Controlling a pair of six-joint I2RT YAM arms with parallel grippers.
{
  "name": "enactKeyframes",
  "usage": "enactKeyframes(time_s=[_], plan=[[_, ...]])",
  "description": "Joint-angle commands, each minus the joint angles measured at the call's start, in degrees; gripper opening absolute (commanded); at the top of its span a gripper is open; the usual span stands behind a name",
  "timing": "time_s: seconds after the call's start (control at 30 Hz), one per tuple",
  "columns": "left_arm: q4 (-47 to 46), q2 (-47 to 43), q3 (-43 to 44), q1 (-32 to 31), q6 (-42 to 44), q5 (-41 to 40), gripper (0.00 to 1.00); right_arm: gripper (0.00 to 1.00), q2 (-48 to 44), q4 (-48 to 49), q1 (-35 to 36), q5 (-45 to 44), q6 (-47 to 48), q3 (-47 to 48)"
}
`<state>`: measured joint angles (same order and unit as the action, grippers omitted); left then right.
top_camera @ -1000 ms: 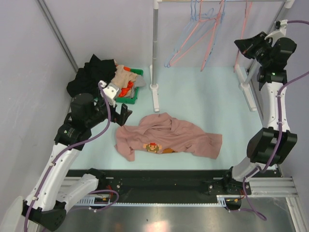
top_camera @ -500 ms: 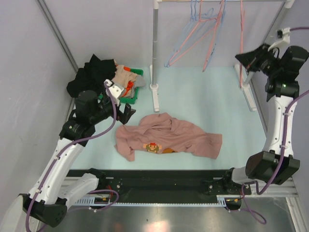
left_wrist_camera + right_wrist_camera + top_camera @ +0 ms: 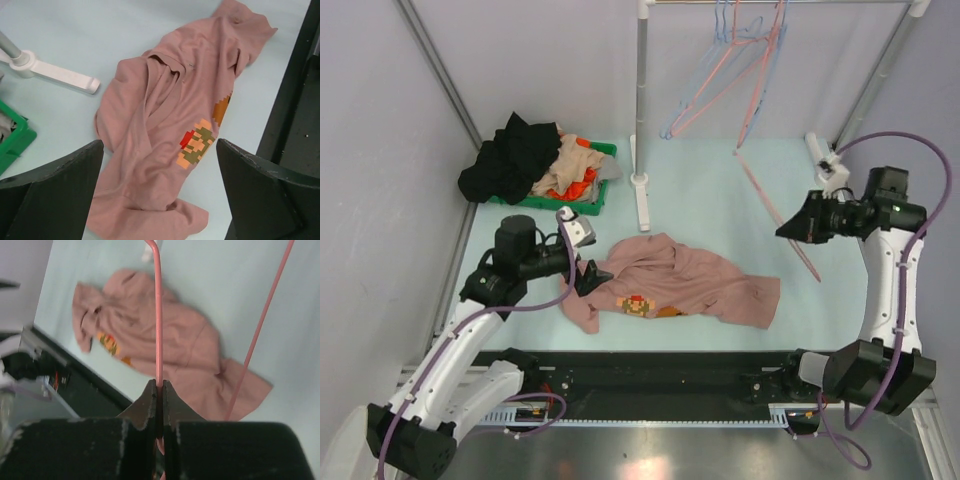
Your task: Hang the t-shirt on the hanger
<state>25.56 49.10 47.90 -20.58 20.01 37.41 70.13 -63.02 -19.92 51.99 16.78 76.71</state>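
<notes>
The dusty-pink t-shirt [image 3: 680, 275] lies crumpled on the table, its pixel-art print facing up. It also shows in the left wrist view [image 3: 165, 100] and the right wrist view [image 3: 170, 335]. My left gripper [image 3: 592, 275] is open and empty, hovering high above the shirt's left part; in its own view [image 3: 160, 145] the shirt lies between the spread jaws. My right gripper [image 3: 784, 231] is shut on the thin pale-pink hanger [image 3: 765, 197], held slanting in the air to the right of the shirt. In the right wrist view [image 3: 159, 386] the hanger wire [image 3: 158, 315] runs up from the closed jaws.
A green bin [image 3: 600, 195] with black, beige and orange clothes stands at the back left. A white rack post with a flat foot [image 3: 642, 190] stands behind the shirt. Light-blue and pink hangers [image 3: 720, 70] hang from the rail. A black rail [image 3: 650, 370] runs along the front.
My right arm has swung down from the rail, carrying the pink hanger to the shirt's right. My left gripper has moved down and right above the shirt's left part.
</notes>
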Motion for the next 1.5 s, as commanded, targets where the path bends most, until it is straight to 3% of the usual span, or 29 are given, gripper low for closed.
enactKeyframes(time_s=[0.0,0.2,0.3,0.47,0.77,0.93,1.1,1.23,1.27,1.3,1.33,1.37,1.4,1.47], plan=[[-7.6,-5.0,-4.0,0.3,1.2,6.3,1.0,0.0,3.0,-14.6,9.9,4.0,17.6,0.2],[-9.0,-9.7,-7.3,0.3,6.2,7.0,1.0,0.0,5.7,-22.5,18.5,4.4,27.5,0.2],[-11.5,-11.0,-9.2,0.1,10.8,8.4,1.0,0.0,6.0,-23.9,26.7,4.2,29.5,0.2],[-7.9,-9.6,-9.0,-3.0,28.1,10.1,0.97,0.0,6.9,-23.9,38.8,5.7,30.1,0.2],[-12.7,-8.1,-14.2,-13.5,34.8,3.2,0.91,0.0,8.4,-23.8,44.6,6.8,30.2,0.3],[-16.9,-5.6,-16.3,-15.4,33.3,0.7,0.84,0.0,7.0,-23.7,48.0,5.8,30.4,0.1],[-20.2,-3.5,-17.7,-15.5,30.8,-0.5,0.65,0.0,8.2,-23.7,49.1,7.4,31.0,0.2],[-17.0,-2.6,-17.8,-15.6,30.0,0.2,0.43,0.02,8.1,-23.7,50.7,6.6,31.7,0.2],[-15.6,-2.4,-17.5,-15.6,29.0,-0.1,0.2,0.04,8.0,-23.8,50.7,6.6,32.1,0.2],[-15.0,-2.3,-17.1,-15.5,25.9,-0.1,0.07,0.14,7.7,-23.7,50.7,6.6,32.6,0.3],[-14.5,-1.9,-16.0,-15.6,24.3,-0.1,0.0,0.19,7.5,-23.8,50.6,6.0,33.6,0.3],[-13.2,-1.8,-15.4,-15.6,23.0,0.4,0.0,0.27,7.0,-23.6,50.2,5.5,33.8,0.3],[-12.6,-1.6,-14.9,-15.5,20.5,0.6,0.0,0.42,6.6,-22.7,49.9,5.0,33.0,0.3],[-11.5,-1.3,-13.2,-15.6,17.4,0.7,0.0,0.53,4.2,-16.6,49.3,2.3,28.8,0.9]])
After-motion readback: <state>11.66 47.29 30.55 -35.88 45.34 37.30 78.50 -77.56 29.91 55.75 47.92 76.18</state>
